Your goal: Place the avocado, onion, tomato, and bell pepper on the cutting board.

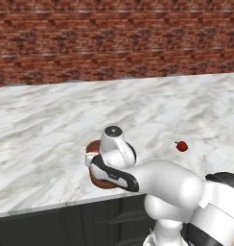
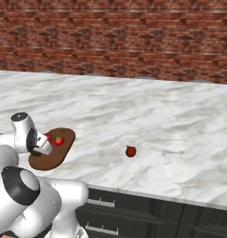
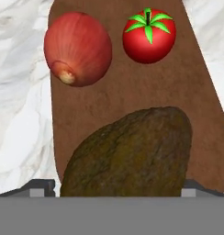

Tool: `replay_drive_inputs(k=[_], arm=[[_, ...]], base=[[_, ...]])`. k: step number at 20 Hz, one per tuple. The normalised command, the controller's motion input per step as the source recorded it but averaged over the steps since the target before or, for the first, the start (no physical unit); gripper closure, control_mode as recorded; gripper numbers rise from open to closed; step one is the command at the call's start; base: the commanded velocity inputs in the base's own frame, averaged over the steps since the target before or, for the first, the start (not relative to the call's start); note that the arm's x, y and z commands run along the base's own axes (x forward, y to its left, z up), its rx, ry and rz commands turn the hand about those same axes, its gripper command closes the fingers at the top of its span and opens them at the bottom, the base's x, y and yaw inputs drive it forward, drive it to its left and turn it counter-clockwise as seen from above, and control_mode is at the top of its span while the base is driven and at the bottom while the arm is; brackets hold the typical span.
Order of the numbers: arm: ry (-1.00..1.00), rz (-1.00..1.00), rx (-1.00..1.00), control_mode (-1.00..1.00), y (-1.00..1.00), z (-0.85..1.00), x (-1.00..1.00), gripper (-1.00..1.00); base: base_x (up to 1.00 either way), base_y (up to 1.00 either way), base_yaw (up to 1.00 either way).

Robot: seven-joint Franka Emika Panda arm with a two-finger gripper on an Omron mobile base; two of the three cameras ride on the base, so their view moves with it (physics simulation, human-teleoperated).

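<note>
A rough, dark olive avocado [image 3: 132,153] is seen on the smooth brown cutting board [image 3: 132,87] near the marbled bench's [image 1: 52,125] front edge, between the parted fingers [image 3: 40,187], ungripped.

We see a white marble counter [image 2: 171,121] with grey veining, running along a red brick wall [image 2: 134,37]. Directly on it lies the cutting board [image 2: 64,148], dark brown with rounded ends, near the front edge. Well apart from the board (towards the right in both base views) we note the bell pepper [image 2: 130,151], small, red and resting alone on the bare marble.
</note>
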Motion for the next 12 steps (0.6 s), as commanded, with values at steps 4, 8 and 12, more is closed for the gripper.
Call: replay_drive_inputs(k=[4,8,12], arm=[[-0.13,0.00,0.00,-1.00,-0.14,0.45,-0.13,-1.00],[-0.07,0.00,0.00,-1.00,-0.03,0.27,-0.01,-1.00],[0.00,0.00,0.00,-1.00,0.00,0.05,0.16,-1.00]], base=[[0.00,0.00,0.00],[0.00,0.00,0.00],[0.00,0.00,0.00]])
